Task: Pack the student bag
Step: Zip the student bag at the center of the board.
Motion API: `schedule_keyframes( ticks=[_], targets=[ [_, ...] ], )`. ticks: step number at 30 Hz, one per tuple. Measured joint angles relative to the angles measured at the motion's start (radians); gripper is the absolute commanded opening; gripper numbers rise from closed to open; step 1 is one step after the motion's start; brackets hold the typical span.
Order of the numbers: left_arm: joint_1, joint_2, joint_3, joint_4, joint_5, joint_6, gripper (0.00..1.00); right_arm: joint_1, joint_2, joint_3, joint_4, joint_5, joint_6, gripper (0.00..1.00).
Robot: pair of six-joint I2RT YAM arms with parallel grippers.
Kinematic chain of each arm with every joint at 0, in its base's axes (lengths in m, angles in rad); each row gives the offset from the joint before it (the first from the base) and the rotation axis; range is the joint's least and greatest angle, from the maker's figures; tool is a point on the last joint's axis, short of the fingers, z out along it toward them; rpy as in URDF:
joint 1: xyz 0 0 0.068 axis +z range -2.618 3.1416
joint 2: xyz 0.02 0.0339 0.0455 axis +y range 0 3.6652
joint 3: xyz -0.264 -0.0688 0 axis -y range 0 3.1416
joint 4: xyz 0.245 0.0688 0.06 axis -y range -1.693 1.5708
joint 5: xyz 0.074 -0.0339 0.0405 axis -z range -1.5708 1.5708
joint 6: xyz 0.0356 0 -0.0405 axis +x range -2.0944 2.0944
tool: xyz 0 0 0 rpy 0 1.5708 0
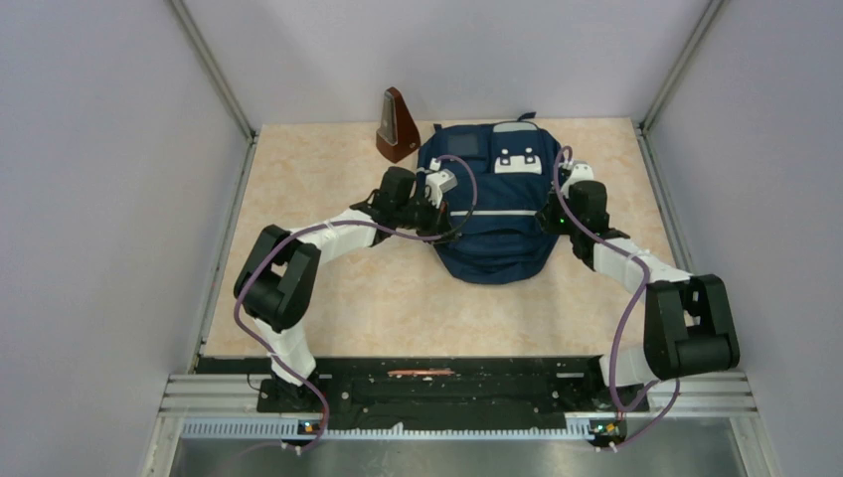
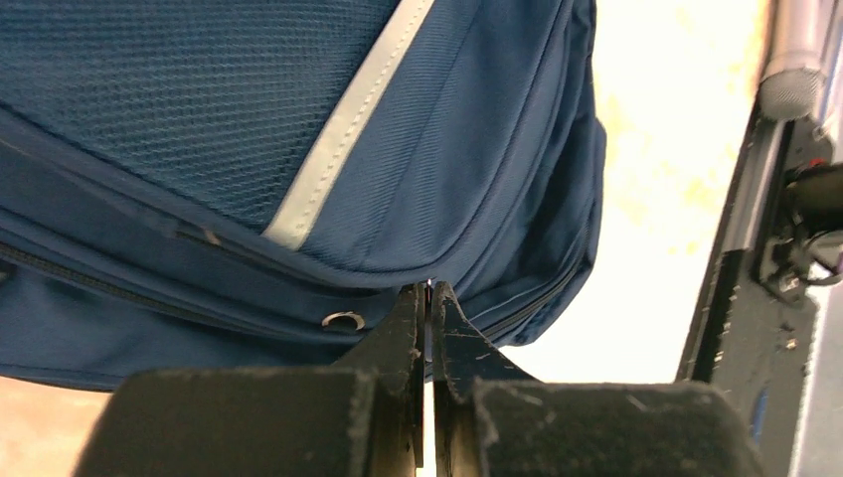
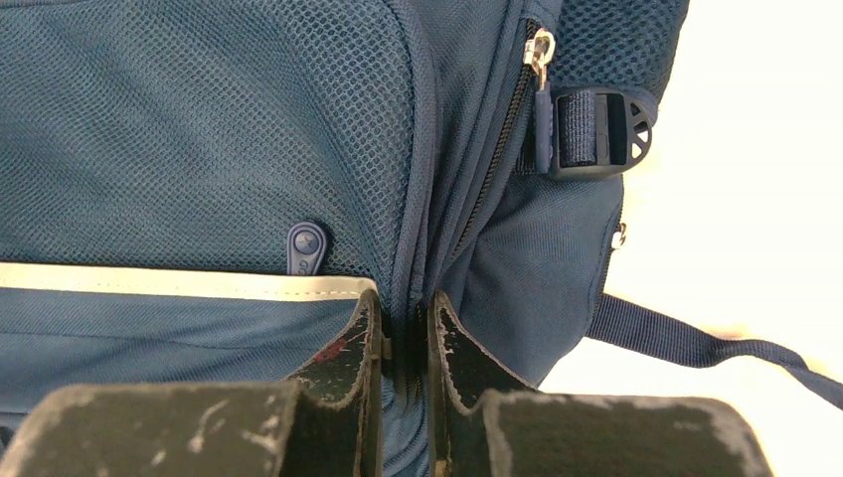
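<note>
The student bag (image 1: 494, 219) lies flat on the worktop (image 1: 328, 298), between the two tools and touching both. It spreads out to the right of the left tool (image 2: 428, 290) and to the left of the right tool (image 3: 408, 303).

The left tool is clenched, its fingers pressed together with only a hairline slit between them. Their tips touch the curved seam on the bag's side. Whether any fabric is caught in that slit I cannot tell. A small metal ring (image 2: 343, 320) sits on the bag just left of the tips, and a pale stripe (image 2: 343, 129) runs up and away beyond them across the mesh panel.

The right tool is closed on the bag, grasping a raised ridge of fabric that runs down between its fingers (the gap is narrow and filled by the seam). Just left of its tips sits a small dark blue tab (image 3: 306, 246). Further ahead and to the right are a metal zip slider (image 3: 538, 48) and a dark buckle (image 3: 593, 129). A strap (image 3: 686, 343) trails off to the right, onto the worktop.

Beyond the left tool, near the bag's far corner, stands a brown pyramid-shaped object (image 1: 397, 127).
</note>
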Motion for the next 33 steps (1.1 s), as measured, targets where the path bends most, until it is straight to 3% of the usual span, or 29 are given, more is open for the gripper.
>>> schedule_keyframes(
  ticks=[5, 13, 19, 22, 28, 30, 33],
  targets=[
    [-0.039, -0.033, -0.057, 0.056, -0.068, -0.148, 0.0, 0.043, -0.04, -0.066, 0.062, 0.089, 0.044, 0.0],
    [-0.087, -0.061, -0.233, 0.344, -0.195, -0.509, 0.0, 0.06, -0.11, -0.14, 0.106, 0.153, 0.095, 0.0],
    [-0.186, -0.054, -0.248, 0.428, -0.338, -0.668, 0.0, 0.059, -0.143, -0.188, 0.148, 0.235, 0.105, 0.0],
    [-0.224, -0.042, -0.248, 0.453, -0.395, -0.707, 0.01, 0.059, -0.163, -0.209, 0.161, 0.276, 0.105, 0.11],
    [-0.254, -0.047, -0.248, 0.447, -0.453, -0.698, 0.43, 0.06, -0.237, -0.213, 0.129, 0.305, 0.113, 0.53],
    [-0.271, -0.081, -0.257, 0.416, -0.464, -0.671, 0.51, 0.067, -0.284, -0.21, 0.103, 0.294, 0.118, 0.58],
    [-0.292, -0.184, -0.286, 0.33, -0.497, -0.623, 0.55, 0.08, -0.344, -0.18, 0.04, 0.265, 0.112, 0.6]
  ],
)
